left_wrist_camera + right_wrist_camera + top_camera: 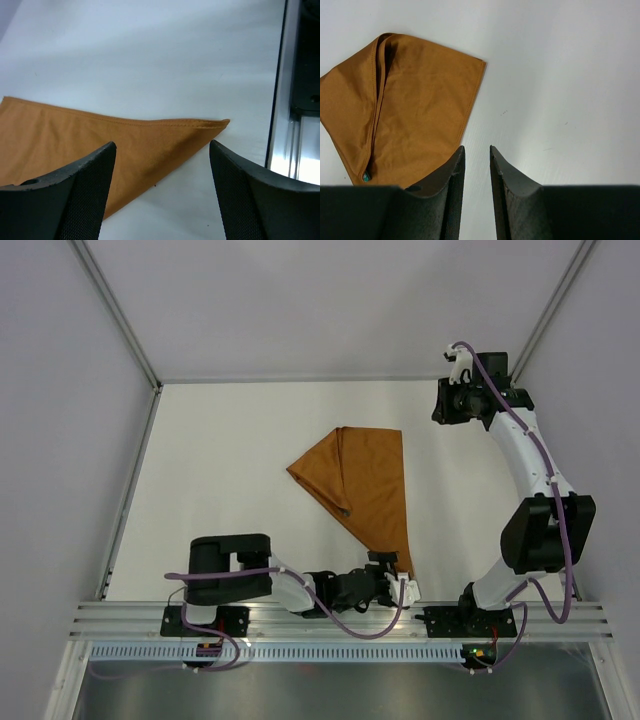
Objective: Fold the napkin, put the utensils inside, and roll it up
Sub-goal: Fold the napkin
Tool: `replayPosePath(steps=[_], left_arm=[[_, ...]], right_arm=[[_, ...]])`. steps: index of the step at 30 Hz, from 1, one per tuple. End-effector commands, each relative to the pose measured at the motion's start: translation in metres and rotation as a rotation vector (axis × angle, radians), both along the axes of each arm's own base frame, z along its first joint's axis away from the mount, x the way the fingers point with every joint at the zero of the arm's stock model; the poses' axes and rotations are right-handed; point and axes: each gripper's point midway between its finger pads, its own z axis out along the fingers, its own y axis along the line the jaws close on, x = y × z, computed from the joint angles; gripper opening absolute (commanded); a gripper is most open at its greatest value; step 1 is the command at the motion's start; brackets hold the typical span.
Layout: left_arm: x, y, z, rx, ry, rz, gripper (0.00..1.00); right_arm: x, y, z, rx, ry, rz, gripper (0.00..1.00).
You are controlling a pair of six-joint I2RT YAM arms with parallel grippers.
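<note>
The rust-brown napkin [365, 485] lies folded into a long triangle in the middle of the table, its narrow corner pointing at the near edge. In the right wrist view the napkin [415, 110] shows a small teal bit of the fork [366, 176] peeking out of the fold at its lower left; the rest of the fork is hidden. My left gripper [403, 580] is open and low over the napkin's near corner [220, 121], one finger over the cloth and one over bare table [162, 145]. My right gripper [445, 400] is raised at the back right, jaws narrowly apart and empty [476, 147].
The white table [230, 470] is bounded by pale walls at left, back and right. A metal rail [285, 135] runs along the near edge just on the near side of the left gripper.
</note>
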Motion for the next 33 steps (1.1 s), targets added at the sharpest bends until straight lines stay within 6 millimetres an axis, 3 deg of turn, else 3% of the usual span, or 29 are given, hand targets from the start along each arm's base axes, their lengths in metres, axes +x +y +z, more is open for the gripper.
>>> replayPosePath(steps=[1,10,11,18,33], left_arm=[[0.0,-0.02,0.043,-0.132,-0.132,-0.002,0.8],[-0.025,-0.035,0.018,-0.047,-0.069,-0.113,0.76],[-0.03,-0.037,0.017,-0.043,-0.058,-0.131,0.74],[-0.041,-0.032,-0.001,0.01,0.016,-0.145,0.65],[-0.038,-0.039,-0.022,0.042,0.018,-0.121,0.64]], right_arm=[[0.0,-0.003,0.015,0.025,-0.036,-0.009,0.33],[0.002,-0.001,0.012,0.031,-0.035,0.006,0.33],[0.003,-0.014,0.012,0.032,-0.035,-0.023,0.33],[0.001,-0.019,0.011,0.035,-0.037,-0.026,0.33],[-0.002,-0.021,0.005,0.042,-0.029,-0.021,0.33]])
